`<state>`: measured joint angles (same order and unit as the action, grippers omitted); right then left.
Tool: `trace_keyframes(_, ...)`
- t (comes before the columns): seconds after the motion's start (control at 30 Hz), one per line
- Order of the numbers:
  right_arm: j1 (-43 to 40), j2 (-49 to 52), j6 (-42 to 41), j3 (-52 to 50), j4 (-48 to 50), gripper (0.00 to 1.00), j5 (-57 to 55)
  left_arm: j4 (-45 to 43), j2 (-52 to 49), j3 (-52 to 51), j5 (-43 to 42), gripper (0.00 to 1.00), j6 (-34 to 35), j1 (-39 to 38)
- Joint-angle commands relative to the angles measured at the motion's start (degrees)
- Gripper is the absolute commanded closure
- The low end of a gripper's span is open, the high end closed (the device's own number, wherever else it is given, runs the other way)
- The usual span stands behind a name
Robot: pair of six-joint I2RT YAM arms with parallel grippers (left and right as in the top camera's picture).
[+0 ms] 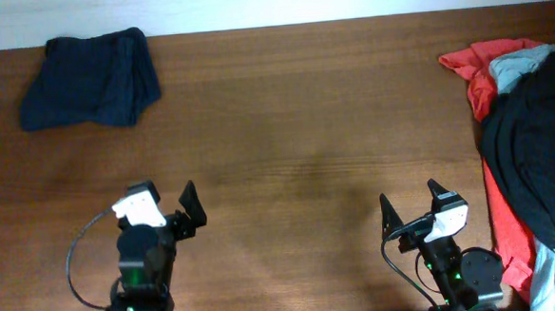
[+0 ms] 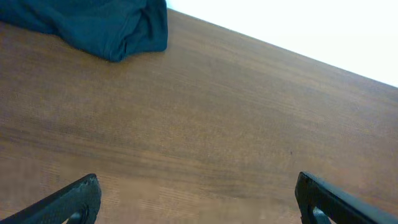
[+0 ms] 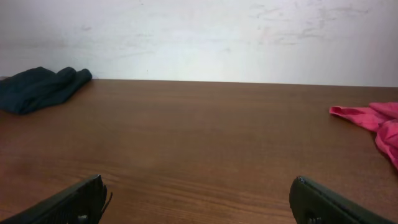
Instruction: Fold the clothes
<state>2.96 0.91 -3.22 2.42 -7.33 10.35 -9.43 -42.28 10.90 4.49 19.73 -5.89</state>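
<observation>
One dark navy-blue wrinkled fabric shorts (image 1: 91,80) lying at bench (image 1: 285,126) far-left corner; seeming limp, suiting edge pinching; left fingers (image 1: 194,206), right fingers (image 1: 389,221) spread.

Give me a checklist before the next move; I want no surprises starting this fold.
1. Left gripper open, empty: ok.
2. Right gripper open, empty: ok.
3. Navy shorts in view, far left of the table: ok.
4. Shorts spread flat: not ok, folded into a compact bundle.
5. Shorts apart from the red garment and black garment: ok.
</observation>
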Motion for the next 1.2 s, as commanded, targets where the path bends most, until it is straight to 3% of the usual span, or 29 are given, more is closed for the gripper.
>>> trace_keyframes(0.0,-0.4,-0.5,-0.2,-0.4,-0.1,0.01,-0.5,-3.1,3.0,-4.7,-0.2,0.0,0.3,-0.2)
trace_keyframes(0.33,-0.4,-0.5,-0.2,-0.4,-0.1,0.01,-0.5,-3.8,10.7,-10.4,0.0,0.01,0.3,-0.2)
trace_keyframes(0.53,-0.4,-0.5,-0.2,-0.4,-0.1,0.01,-0.5,-3.0,15.3,-10.4,4.5,0.01,0.3,-0.2)
trace_keyframes(0.93,-0.4,-0.5,-0.2,-0.4,-0.1,0.01,-0.5,12.4,27.3,-10.4,9.3,0.01,-0.6,-0.2)
trace_keyframes(1.17,-0.4,-0.5,-0.2,-0.4,-0.1,0.01,-0.5,12.9,34.2,-10.4,8.3,0.01,-10.2,-0.2)
